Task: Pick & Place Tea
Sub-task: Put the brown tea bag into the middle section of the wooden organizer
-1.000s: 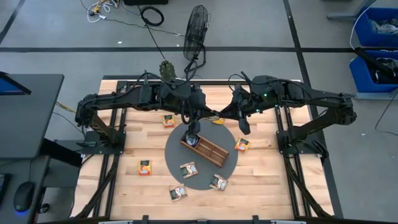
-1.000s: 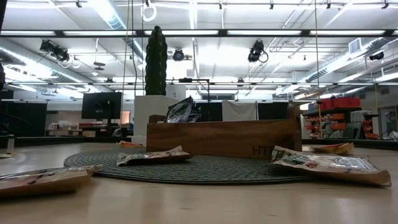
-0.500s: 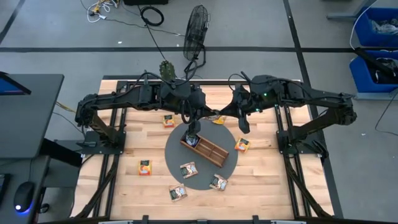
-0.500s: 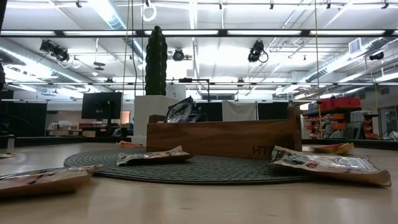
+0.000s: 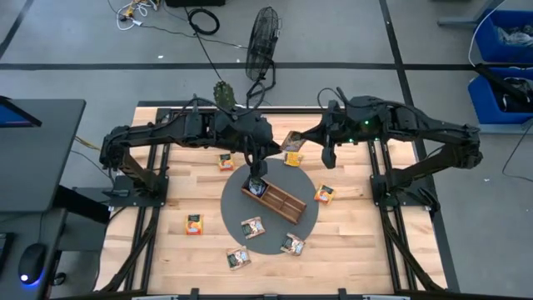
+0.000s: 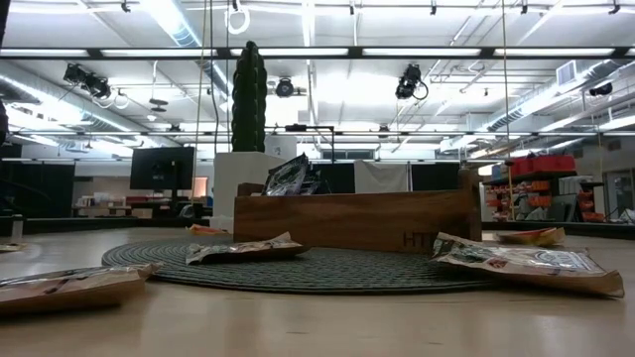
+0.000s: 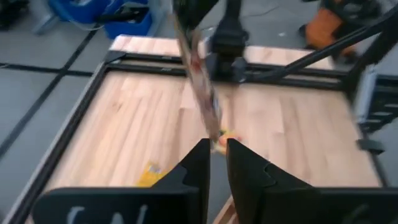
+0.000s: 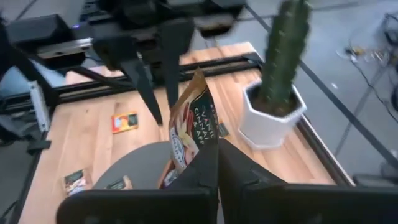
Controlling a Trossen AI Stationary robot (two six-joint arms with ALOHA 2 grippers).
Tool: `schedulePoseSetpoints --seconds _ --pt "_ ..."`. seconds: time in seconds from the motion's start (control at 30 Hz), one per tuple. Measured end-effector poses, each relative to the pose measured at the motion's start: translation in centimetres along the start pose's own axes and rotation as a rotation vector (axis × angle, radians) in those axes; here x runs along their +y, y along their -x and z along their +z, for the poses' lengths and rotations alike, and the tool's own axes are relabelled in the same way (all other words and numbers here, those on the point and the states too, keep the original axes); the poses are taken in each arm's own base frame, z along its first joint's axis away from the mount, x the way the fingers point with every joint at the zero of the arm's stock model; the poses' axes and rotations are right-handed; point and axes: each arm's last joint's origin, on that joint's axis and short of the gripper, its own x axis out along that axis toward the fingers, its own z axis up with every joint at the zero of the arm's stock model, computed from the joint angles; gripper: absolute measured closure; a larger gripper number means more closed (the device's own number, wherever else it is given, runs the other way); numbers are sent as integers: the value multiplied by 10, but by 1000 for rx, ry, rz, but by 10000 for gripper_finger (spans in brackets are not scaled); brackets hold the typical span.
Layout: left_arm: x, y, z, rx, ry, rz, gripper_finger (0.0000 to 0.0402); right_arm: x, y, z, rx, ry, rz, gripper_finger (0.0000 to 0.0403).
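My right gripper (image 5: 301,143) is shut on a beige and orange tea packet (image 5: 291,145), held upright above the back of the table; in the right wrist view the packet (image 8: 189,124) stands between my fingers (image 8: 211,152). My left gripper (image 5: 256,172) is high up behind the wooden tray (image 5: 283,202), its fingers (image 7: 199,162) slightly open with nothing between them. A dark tea packet (image 5: 256,188) sits in the tray's left end compartment. More tea lies flat on the mat (image 5: 252,227) and on the table (image 5: 194,224).
The tray stands on a round grey mat (image 5: 237,204). A cactus in a white pot (image 5: 222,92) is at the table's back edge, near the held packet. An orange packet (image 5: 324,194) lies right of the mat, another (image 5: 225,161) behind it. A fan (image 5: 264,37) stands on the floor.
My right gripper has closed on a packet held out by my left gripper. My left gripper's fingers have parted slightly behind the tray, letting go of the packet.
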Motion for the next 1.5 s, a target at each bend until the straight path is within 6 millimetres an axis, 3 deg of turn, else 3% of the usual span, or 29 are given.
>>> schedulePoseSetpoints --seconds 0.13,0.23,0.6,0.77,0.97,1.5 --pt "5 14 -2 26 -4 134 331 0 4 -4 28 -126 -22 402" --pt "9 27 -2 23 -2 243 329 9 -6 -18 85 -212 -8 402" --pt "20 60 2 -39 10 547 329 46 -84 -98 128 -468 -70 403" --pt "22 61 2 -33 7 564 329 55 -120 -123 253 -431 -110 403" --pt "22 61 -1 -4 -10 566 329 70 -155 -136 332 -380 -110 403" --pt "23 61 -6 43 -18 569 328 76 -188 -165 417 -285 -174 403"
